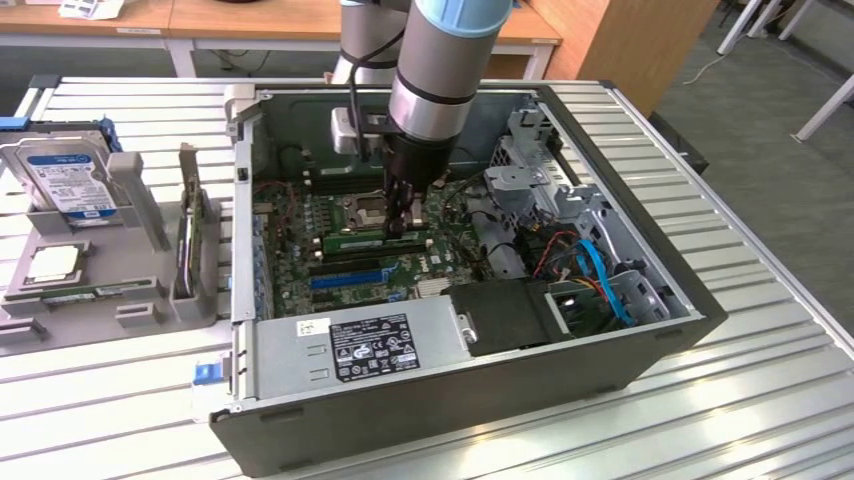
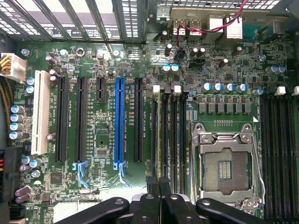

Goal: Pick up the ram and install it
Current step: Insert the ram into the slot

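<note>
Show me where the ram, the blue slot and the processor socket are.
ram (image 1: 355, 241): exterior view, on the green face of the stick.
blue slot (image 2: 119, 121): wrist view, about halfway along the slot.
processor socket (image 2: 227, 169): wrist view, on the pin field inside the metal frame.

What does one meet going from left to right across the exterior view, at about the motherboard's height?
hard drive → upright green board in its grey stand → case wall → the ram, with the pincer shut on it → blue cables
</note>
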`<action>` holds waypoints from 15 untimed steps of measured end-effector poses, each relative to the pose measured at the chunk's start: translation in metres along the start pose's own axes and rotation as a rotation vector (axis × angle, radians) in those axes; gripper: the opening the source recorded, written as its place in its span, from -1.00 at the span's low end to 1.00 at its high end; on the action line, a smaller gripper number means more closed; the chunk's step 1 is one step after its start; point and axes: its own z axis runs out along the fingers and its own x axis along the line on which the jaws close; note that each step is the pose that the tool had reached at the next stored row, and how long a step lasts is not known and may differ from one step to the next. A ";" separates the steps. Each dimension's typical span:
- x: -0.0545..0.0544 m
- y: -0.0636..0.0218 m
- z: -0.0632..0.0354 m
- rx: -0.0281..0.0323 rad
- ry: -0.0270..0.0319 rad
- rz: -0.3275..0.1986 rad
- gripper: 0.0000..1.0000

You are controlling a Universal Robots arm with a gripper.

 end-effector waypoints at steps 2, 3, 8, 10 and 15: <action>0.000 0.0000 0.0000 0.0000 0.0000 0.000 -0.76; 0.000 0.0000 0.0000 -0.0001 0.0000 0.000 -0.76; 0.000 0.0000 0.0004 0.0000 0.0000 0.000 -0.76; 0.000 0.0000 0.0004 -0.0001 0.0000 0.000 -0.76; 0.000 0.0000 0.0004 -0.0001 0.0003 -0.003 -0.76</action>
